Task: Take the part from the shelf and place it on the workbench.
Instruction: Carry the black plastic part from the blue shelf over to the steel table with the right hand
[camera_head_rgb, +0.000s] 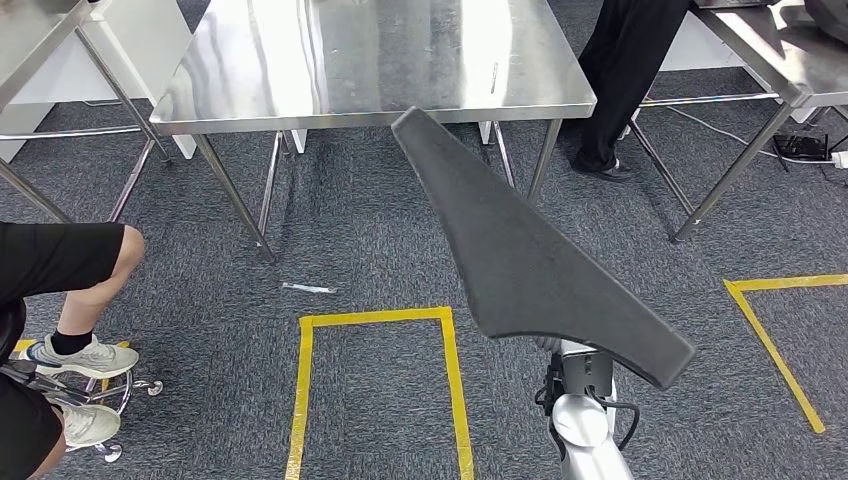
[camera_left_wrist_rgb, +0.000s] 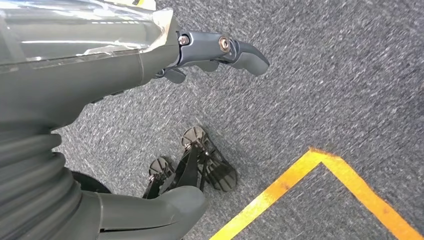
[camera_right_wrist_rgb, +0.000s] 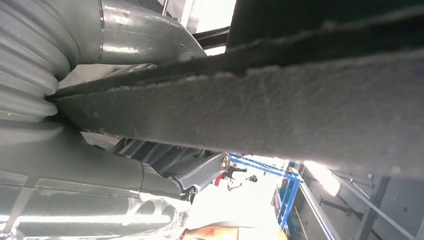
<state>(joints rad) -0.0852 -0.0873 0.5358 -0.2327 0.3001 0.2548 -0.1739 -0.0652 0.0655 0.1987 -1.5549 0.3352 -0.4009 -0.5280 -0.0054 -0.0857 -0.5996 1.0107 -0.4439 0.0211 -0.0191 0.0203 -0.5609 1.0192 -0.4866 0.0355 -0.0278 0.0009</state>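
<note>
Gripped by the right hand (camera_right_wrist_rgb: 90, 150), whose fingers closed around its near end, a long dark grey foam wedge-shaped part (camera_head_rgb: 520, 250) pointed toward the shiny steel workbench (camera_head_rgb: 370, 60). Left hand (camera_left_wrist_rgb: 150, 65) hung over carpet, fingers loosely curled, holding nothing.

Seated person (camera_head_rgb: 45, 330) in grey sneakers at 8 o'clock, standing person's dark trouser legs (camera_head_rgb: 625, 70) at 1 o'clock, yellow floor tape (camera_head_rgb: 380, 320) at 6 o'clock, small white scrap (camera_head_rgb: 308, 288) on grey carpet (camera_head_rgb: 380, 250)
</note>
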